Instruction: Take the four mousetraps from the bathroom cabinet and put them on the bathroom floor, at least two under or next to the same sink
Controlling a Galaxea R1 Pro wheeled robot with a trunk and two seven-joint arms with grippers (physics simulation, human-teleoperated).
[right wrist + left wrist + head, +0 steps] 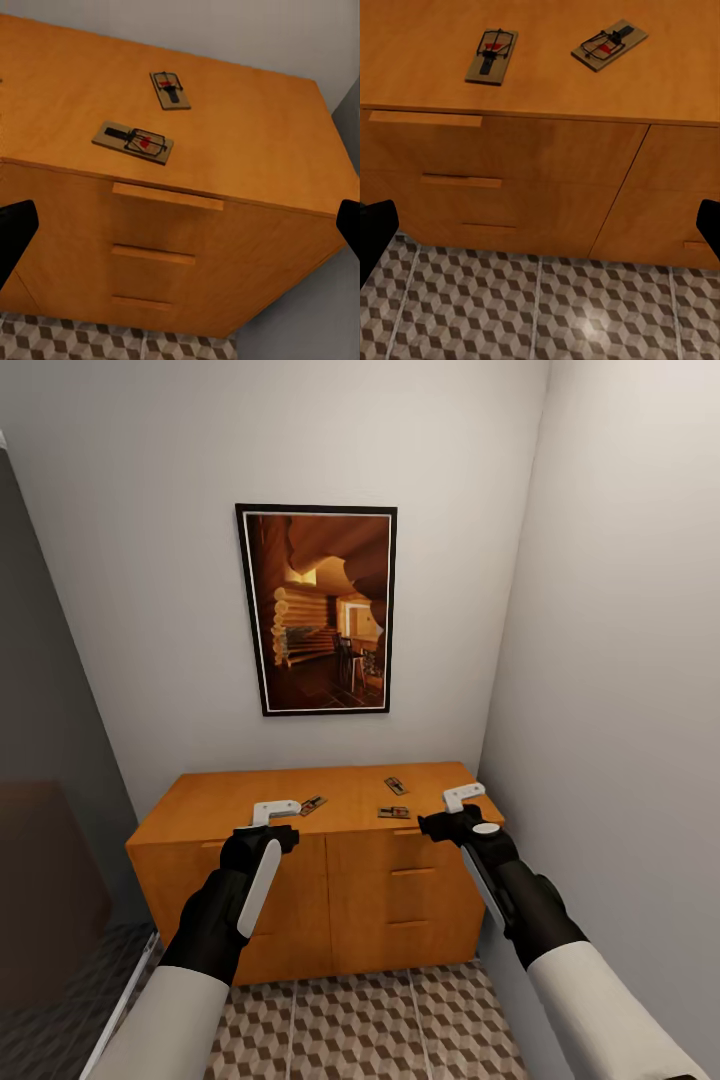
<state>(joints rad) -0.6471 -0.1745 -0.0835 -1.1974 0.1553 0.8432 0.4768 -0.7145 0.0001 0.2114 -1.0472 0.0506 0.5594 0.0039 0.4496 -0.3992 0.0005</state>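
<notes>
Three mousetraps lie on top of the orange-brown cabinet (pixel 200 805): one (pixel 313 805) left of centre and two at the right, one (pixel 396 786) behind the other (pixel 393 812). My left gripper (pixel 276 812) hovers open at the cabinet's front edge, just left of the first trap. My right gripper (pixel 463 797) hangs open over the right front corner. The left wrist view holds two mousetraps (pixel 492 56) (pixel 610 45), and the right wrist view two (pixel 171 90) (pixel 133 142). Cube-patterned bathroom floor (pixel 350 1020) lies below. The sink is out of view.
The cabinet stands in a narrow alcove. A white wall (pixel 620 660) runs close along its right side and a dark panel (pixel 40 810) along the left. A framed picture (pixel 316 610) hangs above. Drawer handles (pixel 168 196) jut from the cabinet front.
</notes>
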